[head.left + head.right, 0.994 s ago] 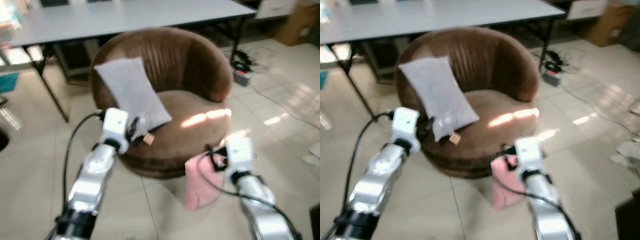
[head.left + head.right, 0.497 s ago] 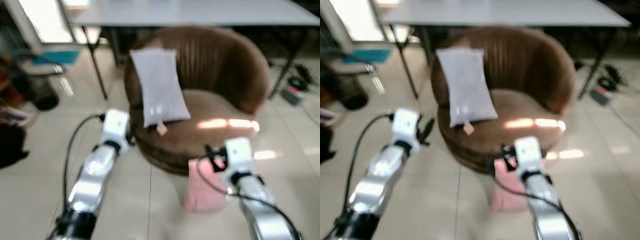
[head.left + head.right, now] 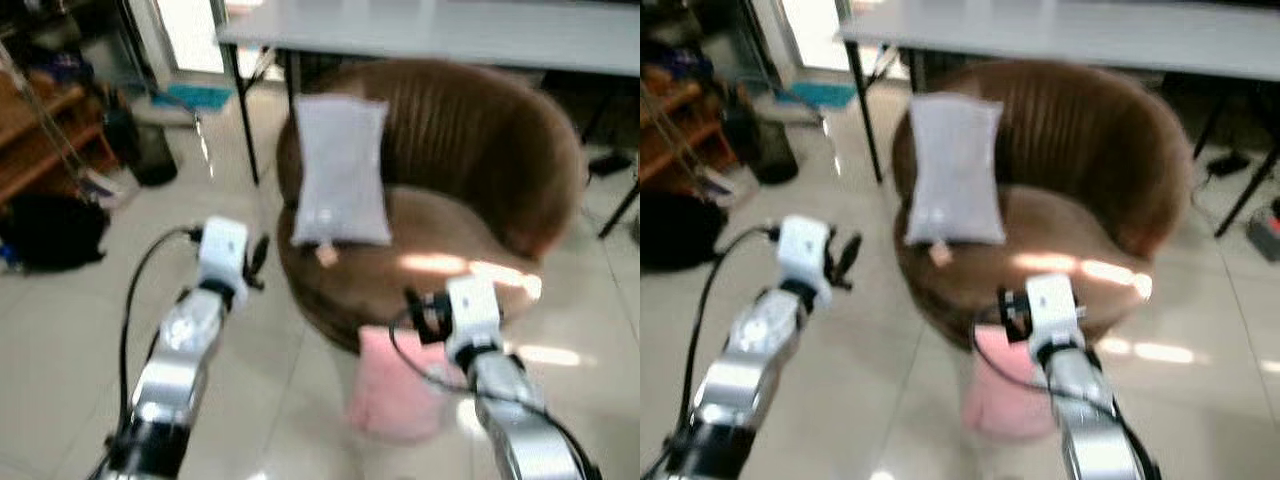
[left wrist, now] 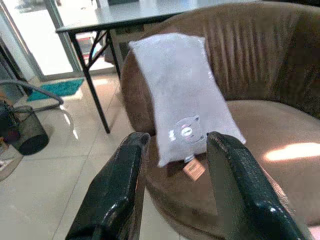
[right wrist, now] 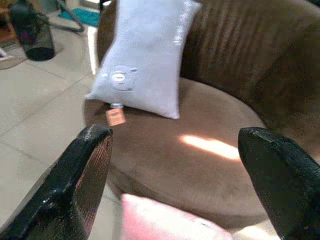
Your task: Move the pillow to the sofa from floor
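Head camera, left eye: a round brown sofa chair (image 3: 470, 200) stands on a pale tiled floor (image 3: 60, 340) in front of a grey table (image 3: 450, 30). A white pillow (image 3: 340, 170) leans upright against the chair's back, its lower edge on the seat, a small tag hanging below it. A pink pillow (image 3: 395, 385) lies on the floor, touching the chair's front base. The left gripper (image 3: 256, 262) is raised beside the chair's left flank, clear of it and holding nothing. The right arm reaches out above the pink pillow. A dark bag (image 3: 45, 235) and a wooden shelf (image 3: 40, 130) sit at far left.

Right eye: the same scene, with a black waste bin (image 3: 770, 150) near the table's leg.

Left wrist: the left gripper's fingers (image 4: 115, 190) stand moderately apart with nothing between them, pointing at the white pillow (image 4: 182, 95) and the chair.

Right wrist: the right gripper (image 5: 175, 175) has its fingers (image 5: 80, 180) spread wide and empty, above the pink pillow (image 5: 165, 220) at the chair's base.
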Controlling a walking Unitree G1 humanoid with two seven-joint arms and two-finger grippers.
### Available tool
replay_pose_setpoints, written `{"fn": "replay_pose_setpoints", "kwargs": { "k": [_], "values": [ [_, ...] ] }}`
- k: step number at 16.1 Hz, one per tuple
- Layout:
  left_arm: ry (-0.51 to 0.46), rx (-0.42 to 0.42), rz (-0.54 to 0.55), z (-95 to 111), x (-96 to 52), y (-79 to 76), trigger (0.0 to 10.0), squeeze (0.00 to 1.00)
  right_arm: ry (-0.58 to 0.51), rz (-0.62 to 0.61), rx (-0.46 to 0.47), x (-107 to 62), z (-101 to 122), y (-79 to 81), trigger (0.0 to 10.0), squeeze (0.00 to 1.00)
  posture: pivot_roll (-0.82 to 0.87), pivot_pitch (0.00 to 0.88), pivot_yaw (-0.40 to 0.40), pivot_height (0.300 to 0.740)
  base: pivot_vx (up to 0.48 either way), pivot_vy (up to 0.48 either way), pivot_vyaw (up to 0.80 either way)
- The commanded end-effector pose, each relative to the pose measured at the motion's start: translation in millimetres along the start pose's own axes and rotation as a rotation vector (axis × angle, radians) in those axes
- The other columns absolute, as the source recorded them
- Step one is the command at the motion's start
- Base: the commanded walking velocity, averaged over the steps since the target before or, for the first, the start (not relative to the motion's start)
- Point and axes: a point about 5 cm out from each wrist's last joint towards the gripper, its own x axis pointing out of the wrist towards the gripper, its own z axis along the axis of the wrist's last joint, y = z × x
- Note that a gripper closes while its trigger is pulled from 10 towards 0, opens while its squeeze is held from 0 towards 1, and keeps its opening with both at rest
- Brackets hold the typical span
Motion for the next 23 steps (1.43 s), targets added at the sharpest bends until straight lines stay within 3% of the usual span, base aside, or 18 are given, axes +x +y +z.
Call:
{"fn": "replay_pose_setpoints", "kwargs": {
  "k": [1,20,23],
  "values": [
    [-0.008,0.008,-0.016,2,1.4,-5.3,10.0,0.00,-0.004,-0.011,-0.019,-1.1,0,-5.7,10.0,0.00,-0.08,0.000,0.066,0.740,0.000,-0.480,0.00],
    [-0.024,0.011,-0.004,5,2.7,-3.3,10.0,0.00,-0.016,0.009,-0.034,3.3,3,-2.1,10.0,0.00,-0.08,0.007,0.061,0.740,0.000,-0.480,0.75],
    [-0.115,-0.014,-0.013,15,2.2,-6.1,10.0,0.00,-0.028,-0.035,-0.008,2.2,2,-6.4,10.0,0.00,-0.08,0.005,0.064,0.740,0.000,-0.320,0.53]
  ]
}}
